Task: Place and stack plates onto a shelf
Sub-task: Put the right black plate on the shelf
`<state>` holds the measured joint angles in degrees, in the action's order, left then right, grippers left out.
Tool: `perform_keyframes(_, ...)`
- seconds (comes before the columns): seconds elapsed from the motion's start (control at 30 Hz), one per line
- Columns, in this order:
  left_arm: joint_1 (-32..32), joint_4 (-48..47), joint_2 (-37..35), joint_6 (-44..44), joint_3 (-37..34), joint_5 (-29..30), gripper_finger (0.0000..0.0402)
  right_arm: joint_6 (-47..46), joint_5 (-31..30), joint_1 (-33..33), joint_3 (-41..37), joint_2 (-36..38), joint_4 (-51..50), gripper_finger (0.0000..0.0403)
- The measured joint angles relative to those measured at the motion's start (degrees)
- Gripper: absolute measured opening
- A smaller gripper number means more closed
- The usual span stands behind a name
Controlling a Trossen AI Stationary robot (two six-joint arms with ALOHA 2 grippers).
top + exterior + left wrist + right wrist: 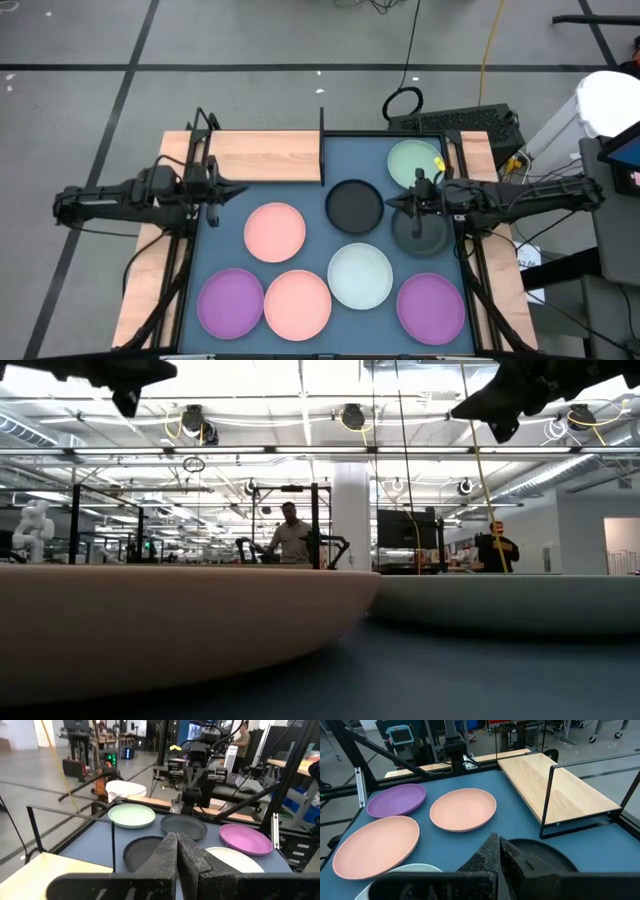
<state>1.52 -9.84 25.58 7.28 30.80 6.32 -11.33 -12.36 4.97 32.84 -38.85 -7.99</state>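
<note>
A: Nearest us we have a row of three on the mat [225, 255]: a purple plate [231, 303] at the left, a pink plate [297, 304] beside it, and a second purple plate [431, 307] at the right.

B: Just behind those sits the white plate [360, 275], with another pink plate [275, 231] farther back and left. We read them as spread flat and apart so each rim can be reached on its own.

A: Then our grippers. The left gripper [240, 192] hangs above the mat's left edge, fingers pressed together, holding nothing.

B: The right gripper [393, 203] is the same: closed and empty, over the gap between the two black plates. One black plate [355, 205] lies mid-mat; the other black plate [420, 236] is partly under our right arm.

A: Farthest back is the green plate [411, 160].

B: And far left stands the shelf [265, 155], its board bare between black posts. Nothing is stacked there, so we judge the task not yet begun; either gripper must open before it can take a rim.
</note>
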Motion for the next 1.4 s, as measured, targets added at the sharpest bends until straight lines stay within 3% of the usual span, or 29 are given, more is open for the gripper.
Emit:
perform_keyframes(0.27, -0.02, -4.16, 9.11, 3.18, 2.64, 2.19, 0.0003, -2.97, 0.11, 0.0, 0.0, -2.69, -0.61, 0.0)
perform_keyframes(0.67, -0.13, -3.39, 19.83, -0.02, 2.5, 2.25, 0.0003, -6.01, -1.0, 0.0, 0.23, -7.02, -2.35, 0.0)
perform_keyframes(0.9, -0.12, 0.22, 22.32, -4.1, 2.5, -0.72, 0.0003, -12.91, -3.23, 0.25, 7.23, -13.25, -16.95, 0.0014)
perform_keyframes(1.1, -0.15, 1.1, 22.54, -5.94, 2.5, -1.55, 0.0003, -17.75, -3.97, 2.3, 12.17, -19.38, -22.01, 0.0042)
perform_keyframes(1.4, -0.15, 1.08, 22.54, -5.67, 2.5, -1.55, 0.0003, -39.81, 0.92, 7.95, 22.69, -27.89, -43.49, 0.0068)
